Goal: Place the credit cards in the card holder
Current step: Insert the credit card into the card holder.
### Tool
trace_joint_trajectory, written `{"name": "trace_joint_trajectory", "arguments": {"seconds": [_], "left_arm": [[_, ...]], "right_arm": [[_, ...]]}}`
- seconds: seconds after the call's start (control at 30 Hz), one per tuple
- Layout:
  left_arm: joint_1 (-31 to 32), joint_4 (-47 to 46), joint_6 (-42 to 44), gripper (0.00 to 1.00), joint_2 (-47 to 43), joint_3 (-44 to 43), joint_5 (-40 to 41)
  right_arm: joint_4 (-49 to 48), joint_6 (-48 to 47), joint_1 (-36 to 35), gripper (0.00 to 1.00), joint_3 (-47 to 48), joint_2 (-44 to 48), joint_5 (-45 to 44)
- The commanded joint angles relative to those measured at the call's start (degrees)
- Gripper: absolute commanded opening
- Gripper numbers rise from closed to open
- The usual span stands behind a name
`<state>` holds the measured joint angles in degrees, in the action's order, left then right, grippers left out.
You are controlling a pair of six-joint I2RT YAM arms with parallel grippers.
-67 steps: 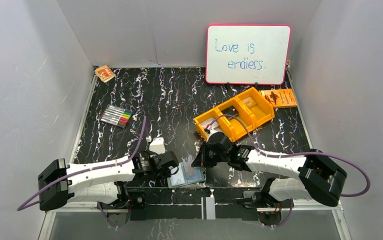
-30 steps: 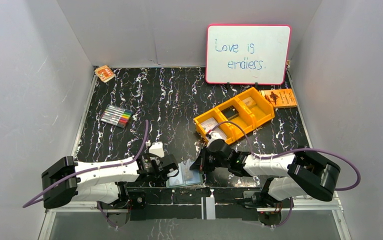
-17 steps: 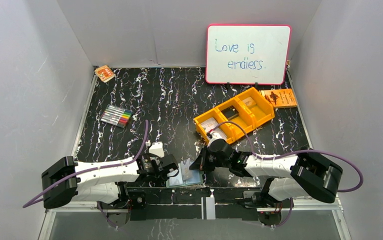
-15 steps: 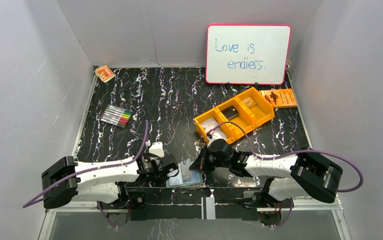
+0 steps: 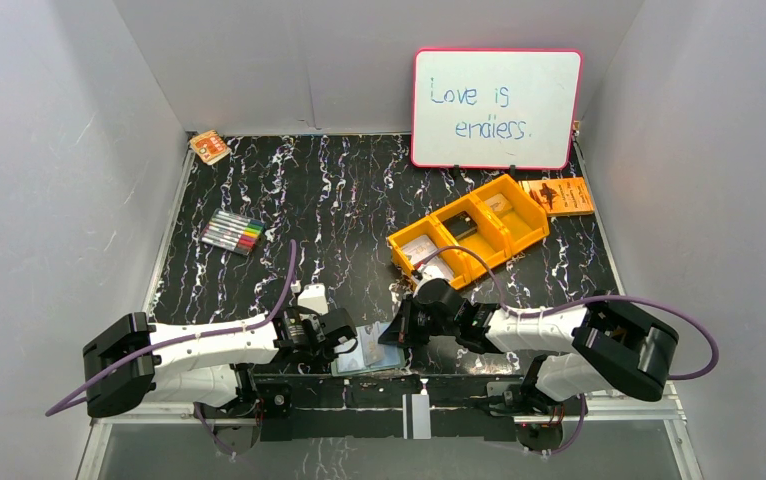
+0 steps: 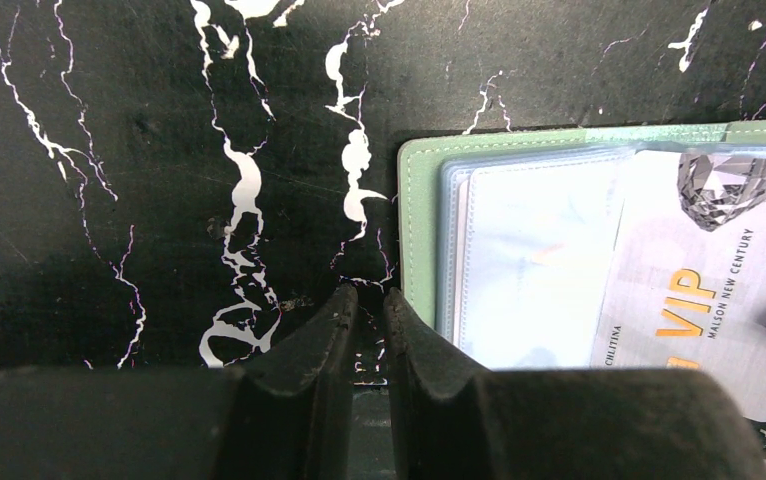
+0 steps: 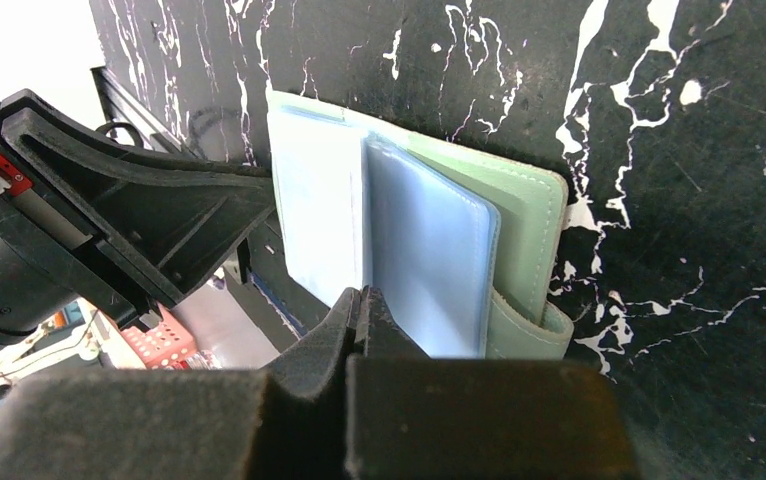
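one card (image 6: 699, 300), pale with "vip" in orange, lies partway into the open holder (image 6: 414, 200), its left part under a clear sleeve (image 6: 539, 270) and its right part still out. the holder lies spread flat at the near edge of the desk (image 6: 109, 150), between the two arms.

the left claw (image 6: 367, 297) rests on the desk just beside the holder's left edge, its tips a slit apart with nothing between them. the right claw (image 7: 362, 297) is pressed together at the edge of the blue sleeves, one of which stands lifted off the green cover. whether it pinches a corner of anything cannot be told.

the step in hand looks like seating this card in its pocket, with the left claw seemingly bracing the holder against sliding. the next move calls for a flat push on the card's free end toward the left, while the holder stays pinned. the sleeves are limp, so a push at an angle could buckle the pocket or shove the holder along the slick desk.

pale things lie in the orange tray (image 5: 469, 235) farther back; they may be more cards, but they are too small to tell.
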<state>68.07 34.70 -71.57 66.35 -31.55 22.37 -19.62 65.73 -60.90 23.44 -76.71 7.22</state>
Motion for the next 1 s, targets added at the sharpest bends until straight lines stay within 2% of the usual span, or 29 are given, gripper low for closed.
{"name": "trace_joint_trajectory", "arguments": {"seconds": [0.0,0.97], "left_arm": [[-0.2,-0.4,-0.4,0.14,0.4,1.3,0.2],[-0.2,-0.9,-0.8,0.11,0.3,2.1,-0.3]], "right_arm": [[-1.0,0.1,-0.4,0.0,0.7,-1.1,1.0],[-5.7,0.5,-0.9,0.0,-0.8,0.2,1.5]]}}
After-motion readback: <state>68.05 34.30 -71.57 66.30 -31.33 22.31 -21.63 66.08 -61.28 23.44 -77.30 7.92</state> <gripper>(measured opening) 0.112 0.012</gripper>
